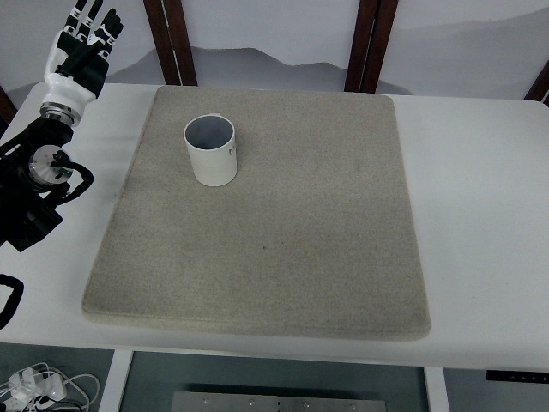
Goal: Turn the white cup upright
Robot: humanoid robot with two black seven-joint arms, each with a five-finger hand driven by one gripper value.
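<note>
White tabletop point(480, 215) with beige felt mat point(274, 240). White cup point(211, 150) sits at mat's far-left, mouth up, already upright. Looks light, rigid, smooth, maybe slippery; grip around the side wall. Left hand point(83, 45) far-left, fingers spread, holding nothing.

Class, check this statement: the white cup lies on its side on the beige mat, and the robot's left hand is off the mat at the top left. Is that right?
Not quite. The top view shows the white cup standing upright with its opening facing up, not on its side. The rest holds: it is on the beige mat, and the left hand is off the mat at the top left.
</note>
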